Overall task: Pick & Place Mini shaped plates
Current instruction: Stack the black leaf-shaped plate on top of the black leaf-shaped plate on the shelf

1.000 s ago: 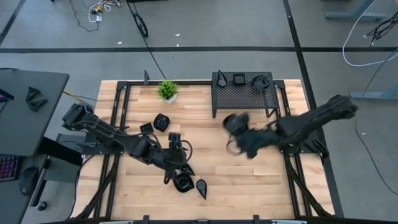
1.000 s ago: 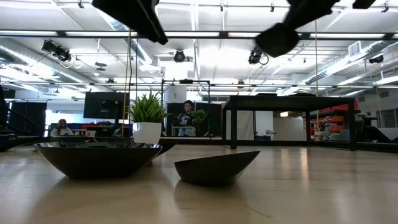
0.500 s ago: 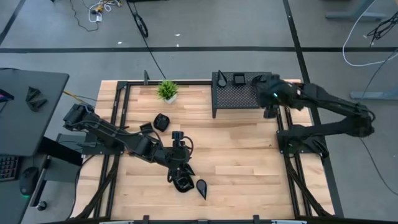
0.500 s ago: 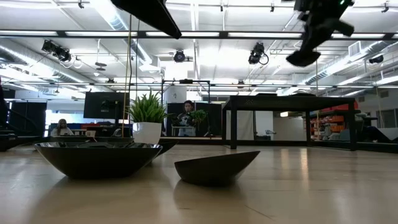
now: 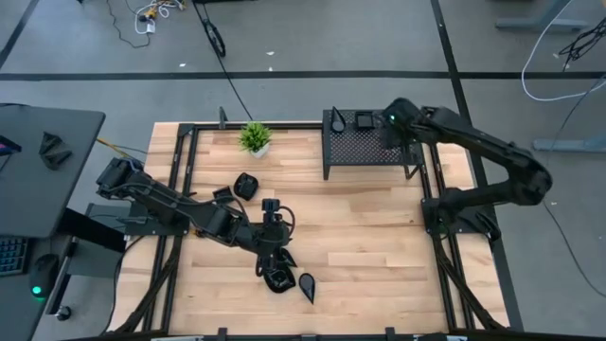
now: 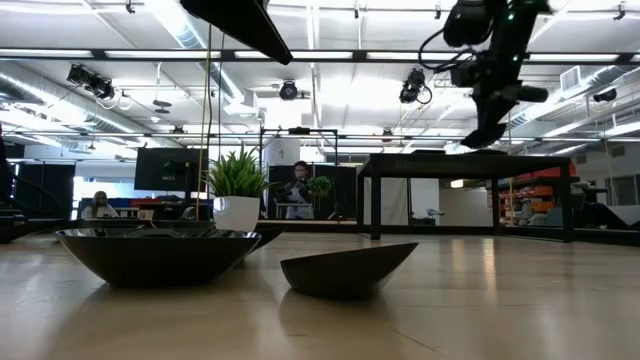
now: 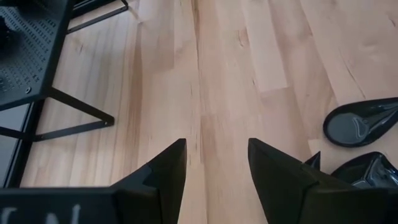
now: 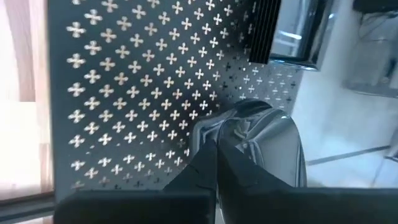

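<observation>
I am holding the right gripper [image 8: 214, 163] above the rack [image 5: 365, 144], jaws shut and empty; my left gripper [image 7: 214, 163], jaws spread and empty, is hovering beside two table plates [image 7: 364, 121], the nearer arm.

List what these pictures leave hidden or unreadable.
- High view: the right gripper covers part of the black perforated metal rack, hiding any dish beneath it.
- Right wrist view: its shut fingers mask the near edge of the glossy black rounded dish.
- Left wrist view: the two glossy black dishes are cut by the picture's edge.
</observation>
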You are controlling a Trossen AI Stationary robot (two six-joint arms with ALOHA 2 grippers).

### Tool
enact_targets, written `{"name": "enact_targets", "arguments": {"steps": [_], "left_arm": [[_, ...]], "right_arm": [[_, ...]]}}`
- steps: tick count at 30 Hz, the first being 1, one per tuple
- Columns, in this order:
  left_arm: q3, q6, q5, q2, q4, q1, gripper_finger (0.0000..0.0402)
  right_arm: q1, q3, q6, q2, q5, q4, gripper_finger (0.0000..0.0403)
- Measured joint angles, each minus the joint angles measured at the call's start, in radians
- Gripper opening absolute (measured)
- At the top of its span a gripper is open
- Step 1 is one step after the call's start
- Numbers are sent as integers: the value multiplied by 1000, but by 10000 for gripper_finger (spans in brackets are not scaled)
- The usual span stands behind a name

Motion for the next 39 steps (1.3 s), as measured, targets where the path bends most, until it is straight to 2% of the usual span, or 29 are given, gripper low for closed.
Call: {"name": "enact_targets", "arguments": {"steps": [7,15,19,24,28,34,39], "left_arm": [[0,0,0,0,0,0,177],[0,-14,0,0,0,0,177],[0,-22,0,0,0,0,177],[0,-26,0,0,0,0,177],[0,-26,0,0,0,0,177],[-1,-26,0,0,0,0,177],[-1,-26,0,0,0,0,177]], "right_arm": [[-56,0,-2,45,-66,47,8],[-104,0,57,50,-67,47,10],[-110,0,77,50,-67,47,32],[-110,0,90,50,-67,47,78],[-107,0,96,36,-128,30,104],[-78,0,136,-2,-132,-16,113],[-84,0,178,-5,-109,-97,100]]}}
